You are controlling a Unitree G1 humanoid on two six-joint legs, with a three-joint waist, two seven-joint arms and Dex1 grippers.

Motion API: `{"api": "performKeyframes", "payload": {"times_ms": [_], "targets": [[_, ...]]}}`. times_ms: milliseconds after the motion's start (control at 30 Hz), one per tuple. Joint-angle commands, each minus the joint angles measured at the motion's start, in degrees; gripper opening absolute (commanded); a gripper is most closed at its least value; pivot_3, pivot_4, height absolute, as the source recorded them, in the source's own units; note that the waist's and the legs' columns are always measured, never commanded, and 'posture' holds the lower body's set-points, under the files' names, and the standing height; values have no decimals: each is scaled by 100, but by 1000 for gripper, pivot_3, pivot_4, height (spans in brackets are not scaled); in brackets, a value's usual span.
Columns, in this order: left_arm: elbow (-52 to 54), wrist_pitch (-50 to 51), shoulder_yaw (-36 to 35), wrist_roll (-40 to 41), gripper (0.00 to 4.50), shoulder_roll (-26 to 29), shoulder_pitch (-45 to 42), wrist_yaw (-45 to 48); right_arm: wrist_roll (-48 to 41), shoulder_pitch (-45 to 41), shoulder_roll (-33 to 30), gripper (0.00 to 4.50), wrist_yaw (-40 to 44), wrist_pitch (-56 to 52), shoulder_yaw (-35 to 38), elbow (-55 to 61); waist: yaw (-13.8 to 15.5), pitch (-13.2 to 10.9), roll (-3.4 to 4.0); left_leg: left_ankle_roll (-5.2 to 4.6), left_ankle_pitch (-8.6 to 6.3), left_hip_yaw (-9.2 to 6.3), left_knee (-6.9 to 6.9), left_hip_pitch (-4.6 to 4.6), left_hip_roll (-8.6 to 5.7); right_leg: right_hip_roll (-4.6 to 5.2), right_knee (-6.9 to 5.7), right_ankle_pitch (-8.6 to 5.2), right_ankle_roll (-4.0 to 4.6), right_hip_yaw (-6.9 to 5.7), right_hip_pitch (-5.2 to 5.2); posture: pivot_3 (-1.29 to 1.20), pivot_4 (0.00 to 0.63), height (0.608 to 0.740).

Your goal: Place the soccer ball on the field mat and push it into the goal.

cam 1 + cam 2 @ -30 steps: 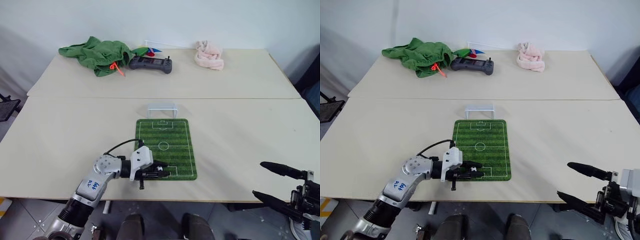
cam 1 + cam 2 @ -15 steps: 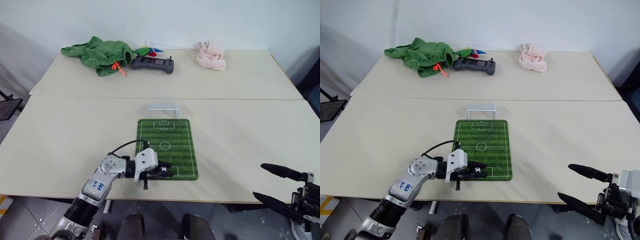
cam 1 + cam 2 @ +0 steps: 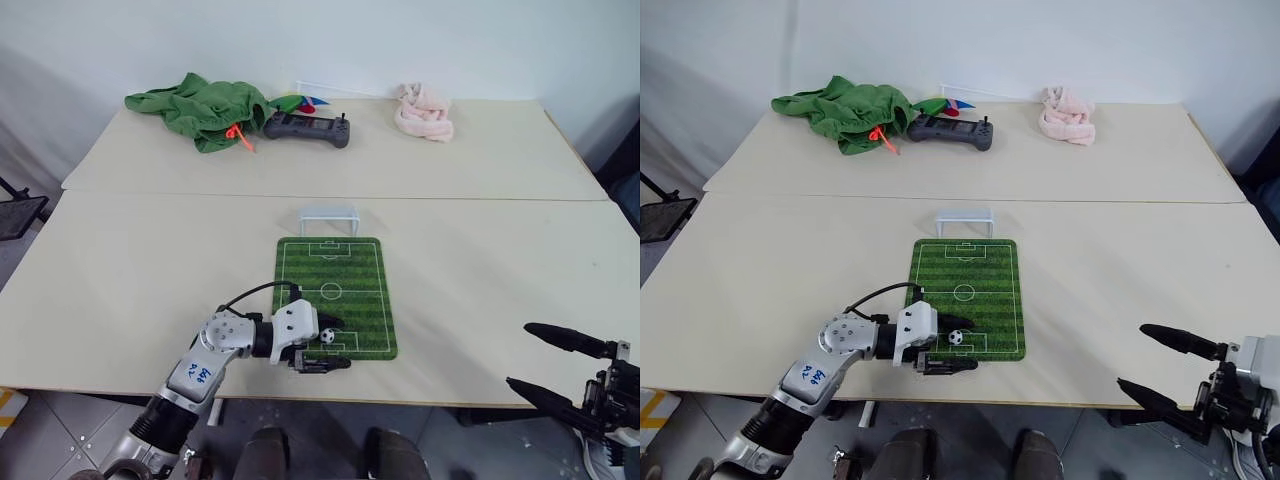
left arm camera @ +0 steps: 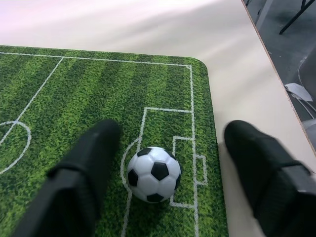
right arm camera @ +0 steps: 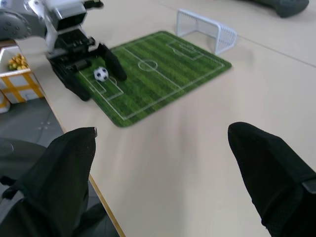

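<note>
The soccer ball (image 3: 327,337), tiny and white with black patches, rests on the near end of the striped green field mat (image 3: 345,270), by the penalty box lines. My left gripper (image 3: 343,344) lies low at the mat's near left corner, open. The ball (image 4: 153,174) sits free between its two black fingers (image 4: 94,163), closer to one of them. The white goal (image 3: 329,219) stands just beyond the mat's far end. My right gripper (image 3: 520,355) hovers open and holding nothing off the table's near right edge, well away from the mat (image 5: 163,64).
At the back of the far table lie a rumpled green cloth (image 3: 195,108), a dark grey controller (image 3: 306,127), a small flag (image 3: 305,99) and a pink cloth (image 3: 424,110). The table's front edge runs just below the mat's near end.
My left gripper has opened and let go of the ball, which now lies on the mat between its fingers. The right arm has stayed put.
</note>
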State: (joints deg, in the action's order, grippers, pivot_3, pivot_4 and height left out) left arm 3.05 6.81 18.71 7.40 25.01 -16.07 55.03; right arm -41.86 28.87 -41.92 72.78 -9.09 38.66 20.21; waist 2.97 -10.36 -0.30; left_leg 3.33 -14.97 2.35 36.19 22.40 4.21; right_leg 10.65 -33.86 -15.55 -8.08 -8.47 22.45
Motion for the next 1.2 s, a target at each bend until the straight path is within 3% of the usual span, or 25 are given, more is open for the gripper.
{"api": "performKeyframes", "payload": {"times_ms": [33,333,367,433,667,833,1200], "targets": [[-98,-31,-23,-53,4487,-14,-38,-54,6,-31,-60,4500,-18,-10,52,13,0,2,3,0,0,0,0,0,0,0,0,0,0,0,0,0,150,740],[178,-571,-572,537,4487,-169,-232,10,88,-181,-92,4500,-34,-18,12,-107,-1,3,5,1,0,1,-1,1,2,-2,0,0,0,0,2,0,150,740],[218,-604,-709,697,4306,-156,-276,76,99,-202,-95,4500,-36,-17,9,-127,-1,3,5,1,1,1,-1,1,3,-3,0,0,0,0,2,0,150,740],[270,-635,-940,1010,3879,-66,-291,296,121,-252,-103,4500,-30,-10,-4,-174,-2,3,5,2,1,1,-1,1,4,-4,-1,1,0,0,1,0,150,740],[532,-421,-1051,1822,1620,518,163,1486,-71,-531,-65,4500,363,134,-16,-450,-26,4,8,9,3,9,-1,-3,8,-8,-4,1,0,3,2,0,150,740],[701,-306,-918,1876,56,629,408,1734,-281,-779,12,4500,493,152,48,-583,-8,5,9,4,0,9,1,-2,10,-9,-3,1,1,4,2,0,150,740],[702,-231,-567,1636,19,702,573,1875,-110,-523,166,4500,152,115,-21,-311,-8,5,10,6,-2,11,3,-2,14,-13,-3,2,3,5,3,0,150,740]]}}
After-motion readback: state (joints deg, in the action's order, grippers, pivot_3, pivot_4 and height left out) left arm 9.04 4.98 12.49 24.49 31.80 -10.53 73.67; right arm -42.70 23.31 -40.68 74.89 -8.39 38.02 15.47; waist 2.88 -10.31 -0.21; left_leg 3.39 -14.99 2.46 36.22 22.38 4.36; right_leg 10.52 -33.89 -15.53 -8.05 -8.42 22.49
